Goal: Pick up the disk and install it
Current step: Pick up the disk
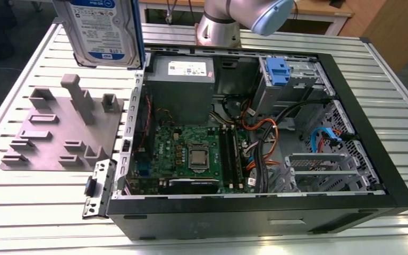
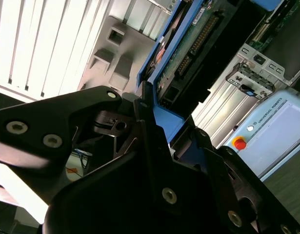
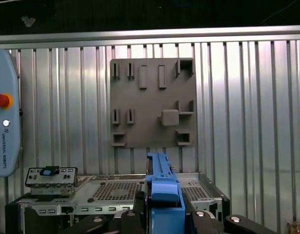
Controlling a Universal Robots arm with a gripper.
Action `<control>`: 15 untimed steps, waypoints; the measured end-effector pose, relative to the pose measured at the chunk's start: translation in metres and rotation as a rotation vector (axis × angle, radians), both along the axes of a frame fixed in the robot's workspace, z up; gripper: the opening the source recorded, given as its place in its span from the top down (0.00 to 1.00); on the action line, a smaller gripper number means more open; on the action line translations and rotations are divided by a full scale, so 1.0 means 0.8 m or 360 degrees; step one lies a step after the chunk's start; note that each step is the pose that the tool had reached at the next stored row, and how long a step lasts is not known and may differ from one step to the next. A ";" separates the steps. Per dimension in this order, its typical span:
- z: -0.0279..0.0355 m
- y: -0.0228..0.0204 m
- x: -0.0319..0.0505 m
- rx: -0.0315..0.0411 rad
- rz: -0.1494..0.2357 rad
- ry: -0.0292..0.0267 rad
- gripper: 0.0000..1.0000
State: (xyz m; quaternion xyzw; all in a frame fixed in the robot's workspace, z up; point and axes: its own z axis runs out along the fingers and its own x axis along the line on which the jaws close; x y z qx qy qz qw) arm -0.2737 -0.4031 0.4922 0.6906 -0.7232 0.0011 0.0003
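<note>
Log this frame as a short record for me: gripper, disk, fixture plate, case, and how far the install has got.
gripper: shut on the blue carrier of the disk
disk: held in the air, label toward the exterior camera, outside the case
fixture plate: grey, on the table, at the exterior view's left of the case, no disk on it
computer case: lying open, motherboard exposed
install: not yet done

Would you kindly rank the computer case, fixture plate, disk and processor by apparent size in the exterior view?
Largest first:
computer case
fixture plate
disk, cut off by the frame edge and nearer the camera, so unsure
processor
</note>
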 end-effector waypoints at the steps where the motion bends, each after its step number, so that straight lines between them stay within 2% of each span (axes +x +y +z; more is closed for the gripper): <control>1: -0.0002 -0.0001 0.002 0.0000 0.0000 -0.00001 0.63; 6: -0.0006 -0.0024 0.010 0.0000 0.0000 0.00001 0.63; 12: -0.0015 -0.0156 0.011 0.0000 0.0000 -0.00001 0.63; 15: -0.0019 -0.0193 0.014 0.0000 0.0000 -0.00002 0.63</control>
